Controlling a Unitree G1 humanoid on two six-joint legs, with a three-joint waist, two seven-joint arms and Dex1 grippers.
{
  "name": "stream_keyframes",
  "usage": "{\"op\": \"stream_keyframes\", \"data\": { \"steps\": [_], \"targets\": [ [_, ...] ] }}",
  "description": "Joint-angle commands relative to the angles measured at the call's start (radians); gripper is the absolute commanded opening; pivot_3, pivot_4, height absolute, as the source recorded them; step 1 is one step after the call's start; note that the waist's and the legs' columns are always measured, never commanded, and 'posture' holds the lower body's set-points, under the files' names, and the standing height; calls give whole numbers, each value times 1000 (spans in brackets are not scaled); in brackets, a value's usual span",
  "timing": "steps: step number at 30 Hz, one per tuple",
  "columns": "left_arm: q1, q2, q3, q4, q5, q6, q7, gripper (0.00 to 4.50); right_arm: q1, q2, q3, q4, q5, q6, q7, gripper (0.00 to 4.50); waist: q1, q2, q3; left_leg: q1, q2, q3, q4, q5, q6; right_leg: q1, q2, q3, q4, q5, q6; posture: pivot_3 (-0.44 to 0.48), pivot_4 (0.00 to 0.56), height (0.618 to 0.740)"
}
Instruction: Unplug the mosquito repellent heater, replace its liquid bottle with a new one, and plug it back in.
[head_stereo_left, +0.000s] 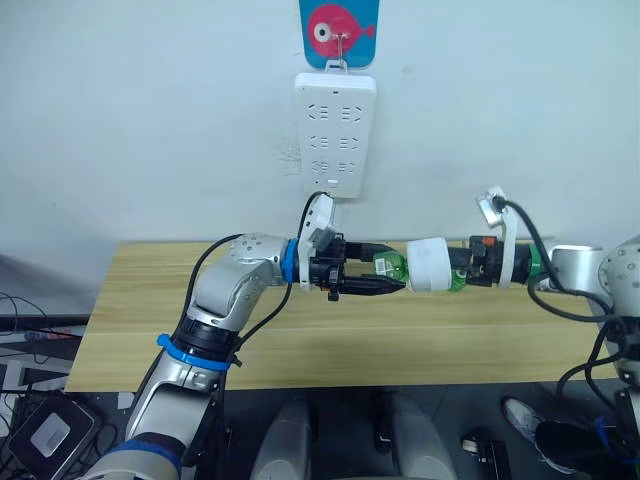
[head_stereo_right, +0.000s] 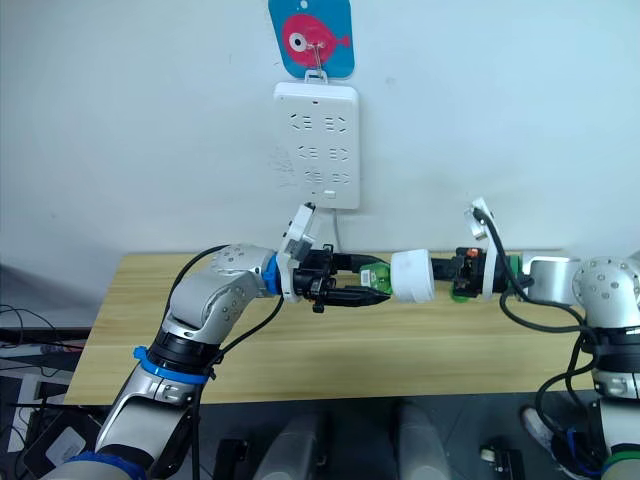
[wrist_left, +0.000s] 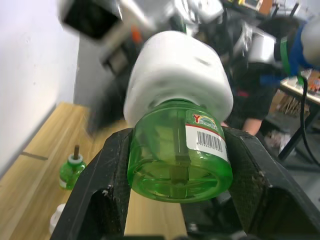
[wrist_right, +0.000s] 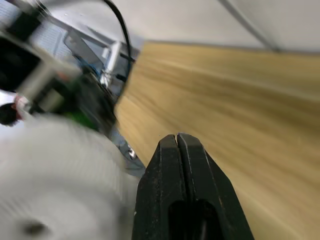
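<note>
The white mosquito repellent heater (head_stereo_left: 432, 265) hangs in the air above the wooden table (head_stereo_left: 150, 330), unplugged, with a green liquid bottle (wrist_left: 180, 160) seated in its underside. My left gripper (wrist_left: 180, 137) is shut on that bottle, one finger on each side. My right gripper (wrist_right: 177, 137) is at the heater's other end. Its two fingers are pressed together with nothing between them, and the blurred heater (wrist_right: 50, 190) lies beside them.
A long white power strip (head_stereo_left: 335, 135) hangs on the wall above the table under a blue fish sign (head_stereo_left: 338, 30), its sockets free. A second green bottle (wrist_left: 71, 172) stands on the table near the wall, with a small white cap (wrist_left: 56, 217) close by.
</note>
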Motion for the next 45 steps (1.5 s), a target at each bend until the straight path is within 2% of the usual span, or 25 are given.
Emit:
{"op": "stream_keyframes", "data": {
  "steps": [1, 6, 11, 23, 27, 31, 34, 37, 38, 40, 42, 45],
  "targets": [
    [-14, -5, 14, -29, -10, -12, 7, 2321, 22, -3, -49, -85, 44, 40, 45, 36, -1, 0, 0, 0, 0, 0, 0, 0, 0, 0, 0, 0, 0, 0, 0, -34, 207, 740],
    [-14, -4, -4, 11, 52, -74, 18, 2321, 67, -37, -85, -175, 160, 125, 94, 36, 0, 0, 0, 0, 0, 0, 0, 0, 0, 0, 0, 0, 0, 0, 0, -42, 217, 740],
    [-16, -1, -25, 50, 110, -135, 21, 2321, 98, -61, -98, -215, 296, 150, 68, 36, 0, 0, 0, 1, 0, 0, 0, 0, 0, 0, 0, 0, 0, 0, 0, -45, 222, 740],
    [-2, 30, -78, 54, 152, -191, -26, 2321, 38, -63, -40, -115, 636, -11, -222, 36, -3, 0, 0, 1, 0, 1, 1, 0, 0, 0, 0, 0, 1, 0, 0, -53, 225, 740],
    [-3, 28, -79, 53, 144, -190, -25, 2321, 36, -78, -28, -118, 663, -13, -251, 36, -4, 0, 0, 1, 0, 0, 1, 0, 0, 0, 0, 0, 1, 0, 0, -55, 226, 740],
    [-8, 25, -65, 57, 126, -175, -22, 2321, 82, -120, -40, -206, 590, 30, -191, 36, -3, 0, 0, 0, 0, 0, 1, 0, 0, 0, 0, 0, 1, 0, 0, -52, 228, 740],
    [-11, 40, -44, 74, 112, -161, -37, 2321, 128, -189, -63, -325, 346, 15, -49, 36, -2, 0, 0, 0, 0, 0, 1, 0, 0, 1, 0, -1, 1, 0, 0, -52, 228, 740],
    [-8, 86, -9, 91, 70, -94, -81, 2321, 278, -370, 71, -446, -273, -436, 262, 593, -3, 0, 0, 1, 0, 0, 1, 0, 1, 0, 3, -2, 1, 0, 0, -55, 232, 740],
    [-6, 102, -3, 92, 54, -66, -99, 2321, 320, -397, 94, -444, -414, -576, 341, 903, -4, 0, -1, 1, -1, 0, 1, 0, 1, 0, 5, -3, 2, 0, 1, -55, 232, 740],
    [1, 137, 1, 90, 24, -6, -140, 2321, 367, -387, 103, -400, -555, -755, 430, 1619, -17, -1, -1, 1, -1, 1, 1, 0, 0, 0, 6, -2, 1, -1, 1, -60, 233, 740],
    [2, 174, 7, 80, -25, 87, -178, 2321, 365, -322, 106, -345, -694, -931, 437, 2429, -24, -1, -1, 2, 0, 3, 1, 0, 0, 0, 4, -2, 2, -1, 1, -60, 230, 740],
    [-14, 227, -2, 78, -70, 214, -237, 2321, 303, -214, 122, -238, -914, -1301, 484, 3479, -34, -1, -1, 3, 1, 5, 2, 0, 0, 0, 3, 0, 2, 0, 1, -59, 230, 740]
  ]
}}
